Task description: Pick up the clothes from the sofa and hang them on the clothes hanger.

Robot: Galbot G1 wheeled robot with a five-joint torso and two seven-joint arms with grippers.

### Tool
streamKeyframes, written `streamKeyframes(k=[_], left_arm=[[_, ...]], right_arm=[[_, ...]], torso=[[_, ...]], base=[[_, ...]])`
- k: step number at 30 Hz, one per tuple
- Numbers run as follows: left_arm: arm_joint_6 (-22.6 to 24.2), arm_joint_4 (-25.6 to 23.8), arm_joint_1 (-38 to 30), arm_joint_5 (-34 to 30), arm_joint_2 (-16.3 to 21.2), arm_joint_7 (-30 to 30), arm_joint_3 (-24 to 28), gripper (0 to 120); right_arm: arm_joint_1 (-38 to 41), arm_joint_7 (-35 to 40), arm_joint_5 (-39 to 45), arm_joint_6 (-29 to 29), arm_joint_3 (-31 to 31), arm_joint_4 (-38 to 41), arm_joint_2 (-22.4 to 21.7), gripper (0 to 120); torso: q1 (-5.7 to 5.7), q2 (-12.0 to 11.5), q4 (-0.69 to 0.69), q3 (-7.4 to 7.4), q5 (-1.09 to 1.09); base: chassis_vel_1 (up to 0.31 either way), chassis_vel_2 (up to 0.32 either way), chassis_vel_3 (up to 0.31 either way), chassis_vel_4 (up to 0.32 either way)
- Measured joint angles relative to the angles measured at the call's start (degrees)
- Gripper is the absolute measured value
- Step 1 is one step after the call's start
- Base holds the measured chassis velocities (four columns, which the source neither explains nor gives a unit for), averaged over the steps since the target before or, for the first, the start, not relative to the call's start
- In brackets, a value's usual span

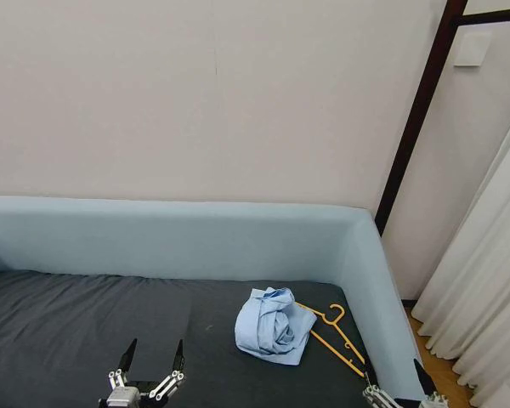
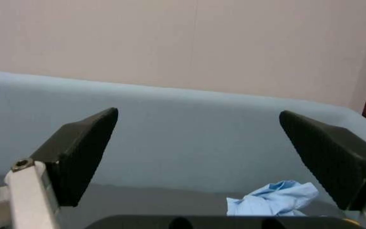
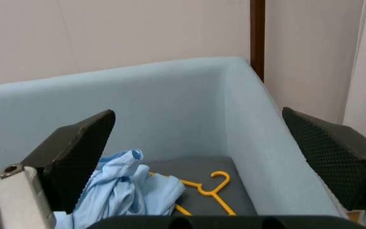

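Observation:
A crumpled light-blue shirt (image 1: 274, 334) (image 2: 273, 201) (image 3: 120, 191) lies on the dark seat of the sofa (image 1: 85, 323), toward its right end. A yellow hanger (image 1: 337, 337) (image 3: 207, 190) lies flat beside the shirt, between it and the sofa's right arm. My left gripper (image 1: 153, 358) (image 2: 199, 157) hovers open over the seat at the picture's bottom, left of the shirt, holding nothing. Low at the bottom right, over the sofa's right arm, my right gripper (image 1: 394, 376) (image 3: 199, 157) is also open and empty.
The sofa has a pale-blue backrest (image 1: 170, 238) and right arm (image 1: 374, 297). Behind it is a plain wall (image 1: 195, 93). A dark door frame (image 1: 416, 119) and white curtains (image 1: 484, 289) stand to the right. Wooden floor (image 1: 433, 361) shows beside the sofa.

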Motion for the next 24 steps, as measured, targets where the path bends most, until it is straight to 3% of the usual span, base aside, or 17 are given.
streamKeyframes(k=[16,21,24], left_arm=[[-0.01,1.37,0.03,0.22,-0.12,0.02,0.37,100],[-0.01,2.39,-0.23,0.20,0.13,0.14,0.66,100],[-0.13,3.03,-0.31,0.08,0.16,0.36,0.78,100]], right_arm=[[-0.60,1.45,-0.72,-0.63,-0.43,0.01,-2.68,100],[0.92,3.41,4.21,-5.35,-0.42,0.10,-7.64,100],[3.50,4.60,11.67,-10.67,-0.14,0.35,-14.54,100]], torso=[[0.00,0.00,-0.01,0.00,0.00],[0.00,0.00,0.00,0.00,0.00],[0.00,0.00,0.00,0.00,0.01]], base=[[0.000,0.000,0.000,0.000],[0.000,0.000,0.000,0.000],[0.000,0.000,0.000,0.000]])
